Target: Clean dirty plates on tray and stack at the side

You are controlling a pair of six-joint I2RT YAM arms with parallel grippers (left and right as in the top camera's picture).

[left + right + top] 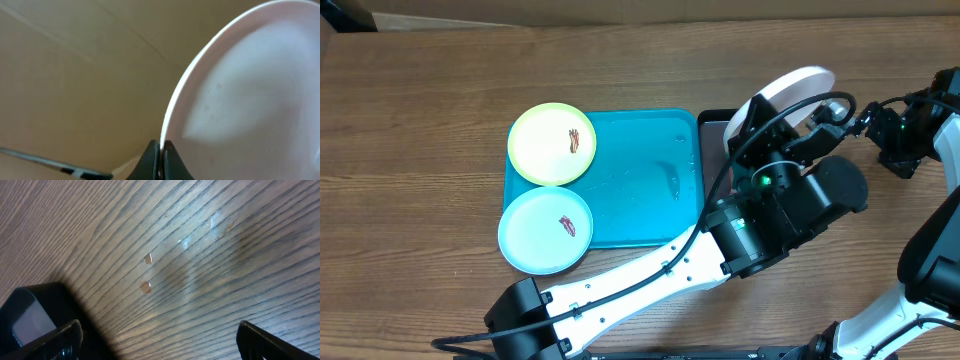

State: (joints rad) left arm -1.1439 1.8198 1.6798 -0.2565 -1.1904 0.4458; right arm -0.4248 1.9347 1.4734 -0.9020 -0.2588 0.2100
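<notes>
White plate [250,90] is pinched by its rim between the closed fingers of the left gripper [161,150], held up on edge and tilted above the black tray [712,130]. The right gripper [160,335] hangs with its jaws spread wide and nothing between them, over bare wooden table [420,120] by that tray's corner. At the turquoise tray's [640,200] left end lie the yellow-green plate [545,150] and, just beside it, the pale blue plate [535,235], both overhanging the rim, each with a red-brown smear
</notes>
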